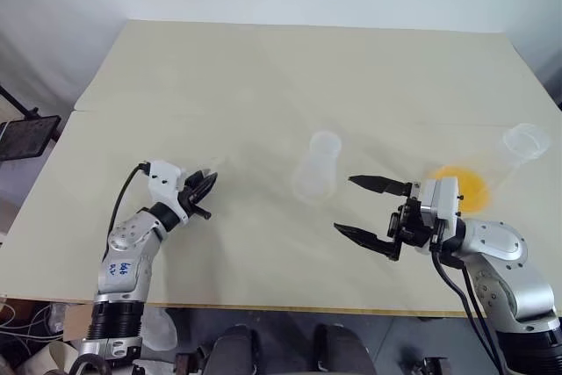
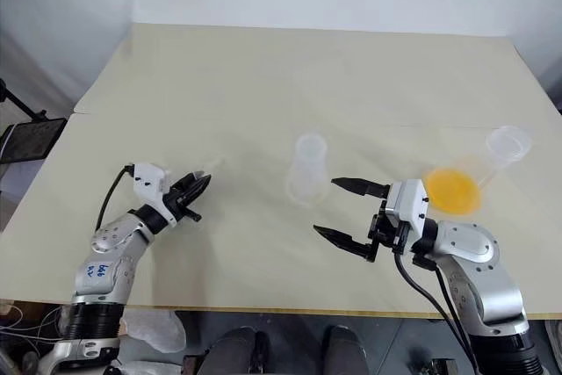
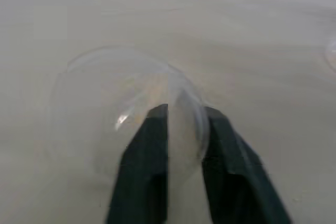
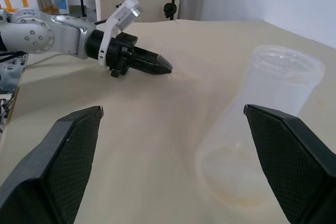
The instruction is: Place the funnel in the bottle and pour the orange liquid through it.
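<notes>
**Funnel pinched, nothing poured yet**

Pale beige table in a plain white-walled room, not much on it. The left gripper, at the near left, has its fingers closed on the rim of the funnel, which looks to be still down at the table. The bottle stands empty mid-table, neck bare. Right gripper hangs wide apart just right of the bottle, holding nothing. The orange liquid sits in a clear cup at far right. So: funnel seating and the pour are both left.
</notes>
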### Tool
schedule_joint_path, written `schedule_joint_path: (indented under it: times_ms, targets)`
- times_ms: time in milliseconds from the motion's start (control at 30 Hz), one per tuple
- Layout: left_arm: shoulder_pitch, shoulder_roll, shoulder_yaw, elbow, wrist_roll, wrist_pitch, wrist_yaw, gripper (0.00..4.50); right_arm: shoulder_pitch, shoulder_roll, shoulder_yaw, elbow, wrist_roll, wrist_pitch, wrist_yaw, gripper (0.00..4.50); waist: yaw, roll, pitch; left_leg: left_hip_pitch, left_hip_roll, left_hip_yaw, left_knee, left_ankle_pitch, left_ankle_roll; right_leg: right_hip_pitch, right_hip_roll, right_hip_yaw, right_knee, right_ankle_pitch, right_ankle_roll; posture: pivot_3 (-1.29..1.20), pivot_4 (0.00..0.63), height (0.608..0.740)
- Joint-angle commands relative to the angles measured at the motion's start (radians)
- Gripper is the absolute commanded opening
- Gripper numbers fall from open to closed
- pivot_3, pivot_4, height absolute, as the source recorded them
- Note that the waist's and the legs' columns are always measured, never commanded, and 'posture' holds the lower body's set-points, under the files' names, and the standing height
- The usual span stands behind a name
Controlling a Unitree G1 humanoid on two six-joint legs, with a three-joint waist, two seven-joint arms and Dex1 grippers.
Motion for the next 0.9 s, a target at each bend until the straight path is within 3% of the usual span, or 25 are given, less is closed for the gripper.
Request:
schedule_joint_path:
  times_ms: [33, 200, 300, 433, 533, 733, 900]
  targets:
    - [0.005, 0.010, 0.005, -0.004, -0.001, -0.005, -0.006, 0.04, 0.017, 0.003, -0.021, -0.039, 0.005, -0.028, -0.004, 4.50, 0.002, 0.000, 0.000, 0.000, 0.000, 0.000, 0.000, 0.000, 0.000, 0.000, 0.000, 0.000, 0.000, 0.000, 0.000, 0.00, 0.150, 0.740]
    - [-0.031, 0.029, 0.025, -0.008, -0.032, -0.039, -0.055, 0.04, 0.051, -0.001, -0.055, -0.066, 0.030, -0.019, -0.024, 4.50, 0.002, 0.000, 0.000, 0.000, 0.000, 0.000, 0.000, 0.000, 0.000, 0.000, 0.000, 0.000, 0.000, 0.000, 0.000, 0.00, 0.150, 0.740]
    - [-0.119, 0.124, 0.023, -0.018, -0.038, -0.076, -0.169, 0.04, 0.094, 0.011, -0.113, -0.096, 0.050, -0.015, -0.075, 4.50, 0.002, 0.000, 0.000, 0.000, 0.000, 0.000, 0.000, 0.000, 0.000, 0.000, 0.000, 0.000, 0.000, 0.000, 0.000, 0.00, 0.150, 0.740]
    - [-0.280, 0.226, -0.029, 0.008, -0.042, -0.114, -0.346, 0.04, 0.149, 0.038, -0.186, -0.120, 0.069, -0.014, -0.149, 4.50, 0.002, -0.001, 0.000, -0.002, -0.001, 0.003, 0.000, 0.000, 0.000, 0.000, 0.000, -0.002, 0.000, 0.000, 0.000, 0.00, 0.150, 0.740]
    - [-0.497, 0.284, -0.114, 0.077, -0.031, -0.161, -0.548, 0.04, 0.212, 0.074, -0.257, -0.131, 0.073, -0.036, -0.209, 4.50, 0.003, -0.001, 0.000, -0.002, -0.002, 0.003, 0.000, 0.000, 0.000, 0.000, 0.000, -0.003, 0.001, 0.000, 0.000, 0.00, 0.150, 0.740]
    - [-0.801, 0.268, -0.262, 0.266, 0.028, -0.307, -0.822, 0.04, 0.301, 0.126, -0.297, -0.164, 0.061, -0.064, -0.266, 4.50, -0.004, -0.001, -0.001, -0.003, -0.003, 0.005, 0.000, 0.000, -0.001, -0.001, 0.000, -0.003, 0.000, 0.000, 0.000, 0.00, 0.150, 0.740]
    - [-0.974, 0.194, -0.360, 0.429, 0.114, -0.451, -0.918, 0.04, 0.361, 0.158, -0.296, -0.184, 0.052, -0.085, -0.294, 4.50, -0.003, -0.001, -0.001, -0.001, -0.001, 0.007, -0.001, 0.001, -0.001, -0.002, 0.002, -0.002, 0.000, 0.000, 0.000, 0.00, 0.150, 0.740]
